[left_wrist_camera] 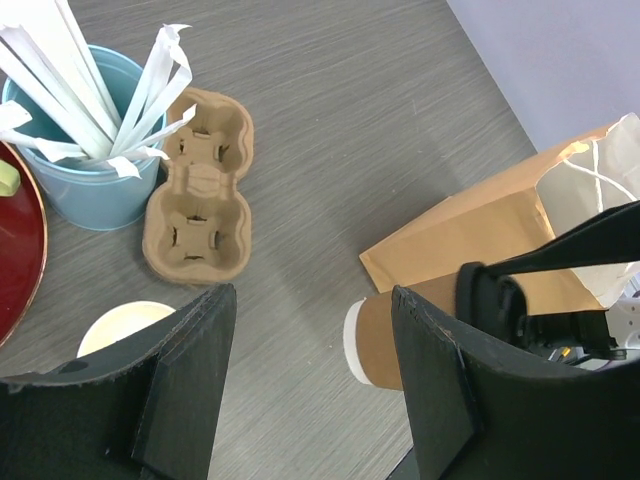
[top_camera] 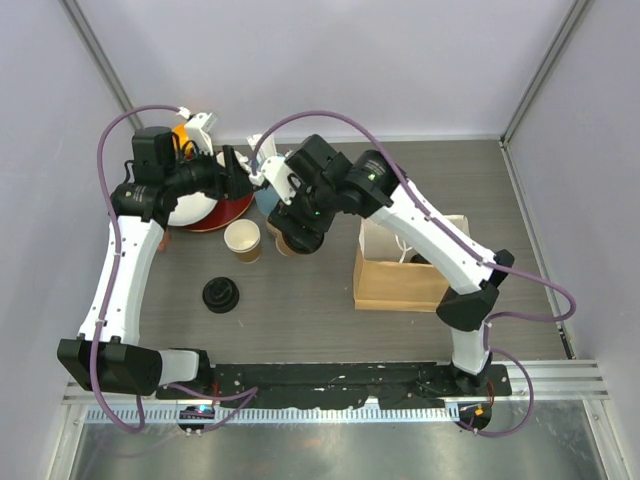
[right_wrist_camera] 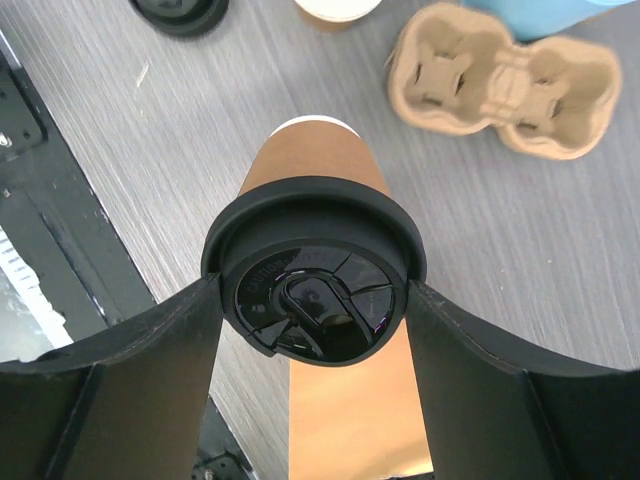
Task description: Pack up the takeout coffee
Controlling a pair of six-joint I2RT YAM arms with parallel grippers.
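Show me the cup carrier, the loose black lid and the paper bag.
cup carrier (left_wrist_camera: pixel 200 187), left wrist view, the bridge between its two wells.
loose black lid (top_camera: pixel 220 294), top view, its centre.
paper bag (top_camera: pixel 398 285), top view, its front face.

Even overhead light leaves only faint shadows on the tabletop (top_camera: pixel 300 320). The metal ledge (top_camera: pixel 330 445) below its near edge glares white. Wrist views are sharp, only the nearest fingers (left_wrist_camera: pixel 180 400) soft.

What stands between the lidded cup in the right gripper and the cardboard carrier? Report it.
Nothing visible. Bare table lies between the lidded cup in the right gripper and the cardboard carrier; both its wells are empty.
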